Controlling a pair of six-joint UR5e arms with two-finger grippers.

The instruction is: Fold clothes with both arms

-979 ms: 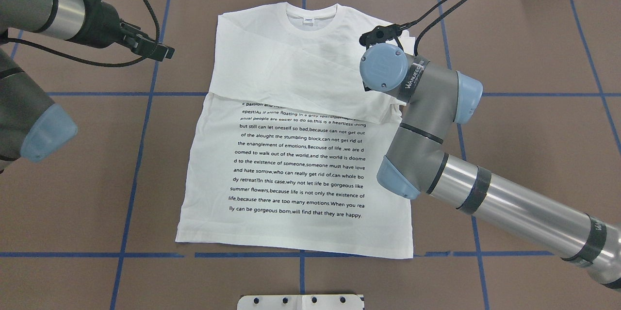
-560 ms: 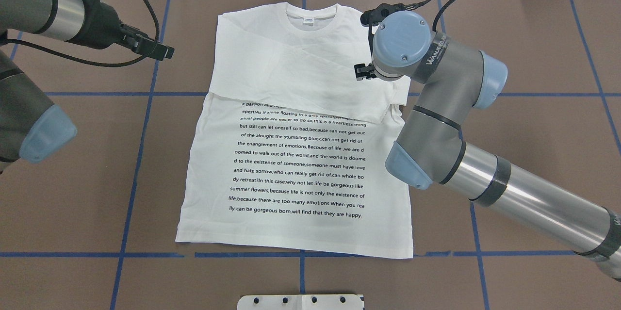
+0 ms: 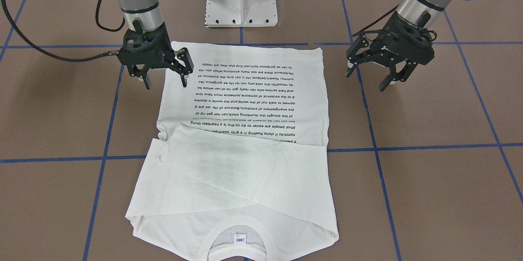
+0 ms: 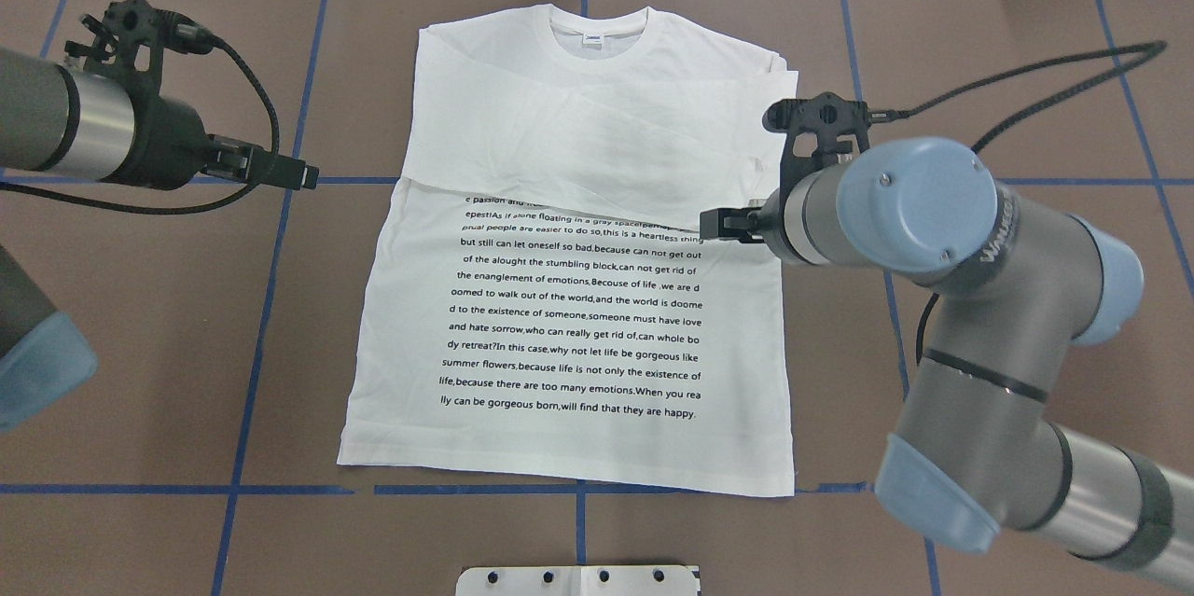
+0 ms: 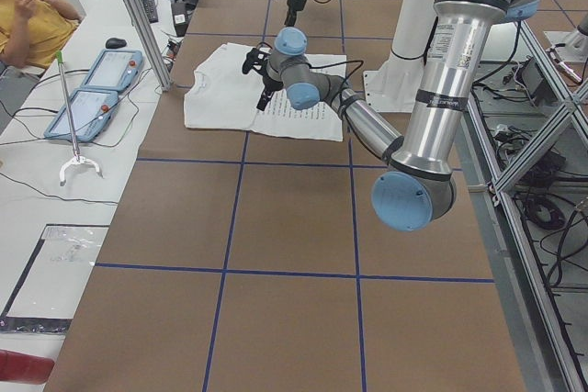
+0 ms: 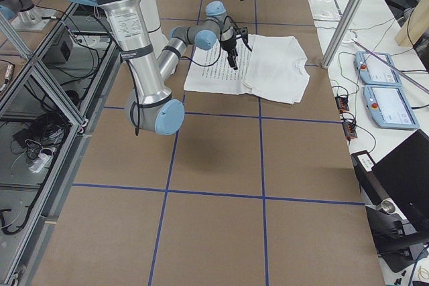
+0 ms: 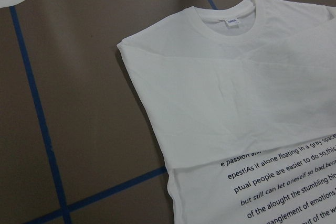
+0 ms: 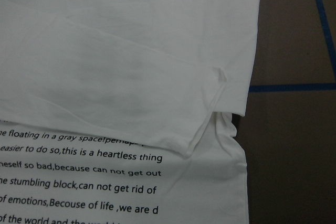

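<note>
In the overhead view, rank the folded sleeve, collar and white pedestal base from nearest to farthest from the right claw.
1. Folded sleeve, cuff end by the right claw.
2. Collar, shirt's far end.
3. White pedestal base, view's bottom edge.

T-shirt (image 4: 569,298) between both arms, sleeves (image 4: 597,144) across chest

The shirt (image 4: 569,316) below the right gripper (image 3: 166,84) is soft, matt white cotton cloth, lightly creased, with a ribbed collar (image 3: 239,223) and flat black print. The table (image 4: 1026,64) under both grippers is a smooth, matt brown sheet crossed by faintly shiny blue tape (image 4: 140,490). The left gripper (image 3: 365,81) and the right look like matt black plastic, and the arms (image 4: 979,391) behind them show brushed silver metal, matt grey shells and smooth light blue caps (image 4: 919,204).
</note>
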